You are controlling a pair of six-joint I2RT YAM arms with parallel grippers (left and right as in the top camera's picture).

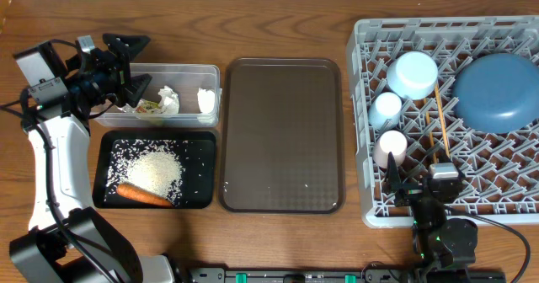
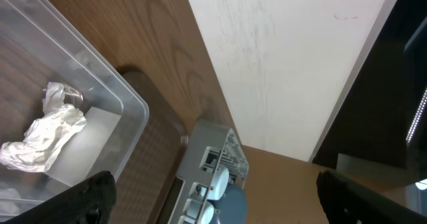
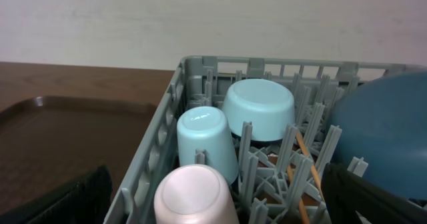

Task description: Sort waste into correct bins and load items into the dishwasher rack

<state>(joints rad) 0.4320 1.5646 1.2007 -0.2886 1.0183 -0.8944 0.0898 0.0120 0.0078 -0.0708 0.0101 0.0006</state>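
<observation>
Seemingly with the sorting all but done, the left gripper (image 1: 141, 65) is hovering over the left end of the clear tub (image 1: 189, 67), its fingers spread wide and carrying nothing. Below it the crumpled paper wads (image 1: 169, 98) and the green-yellow snack wrapper (image 1: 149, 106) are lying together, apparently as dry rubbish. Just beside the tub, the black tray (image 1: 209, 190) is taking the food scraps: the loose rice (image 1: 157, 166) is heaped in its middle and the carrot (image 1: 143, 194) is lying along its near edge. Across the table (image 1: 278, 22), the right gripper (image 1: 418, 182) is sitting low over the near side of the dishwasher rack (image 1: 364, 81), its fingers equally wide apart and gripping nothing. Whether it is touching the pegs cannot be told. Ahead of it, the pink cup (image 3: 195, 196), the blue cup (image 3: 203, 141) and the pale blue bowl (image 3: 259, 109) are standing mouth-down in a row between the pegs, probably so that they drain. The blue plate (image 3: 383, 137) is filling the far right corner, and the chopsticks (image 1: 440, 119) are lying along the grid between the cups and the plate. The brown serving tray (image 1: 282, 131) is occupying the ground between bins and rack, bare but for a few pale specks. Any reach by the right arm is facing upright pegs and crowded crockery, and the tub's wall is standing close under the left arm's fingers.
</observation>
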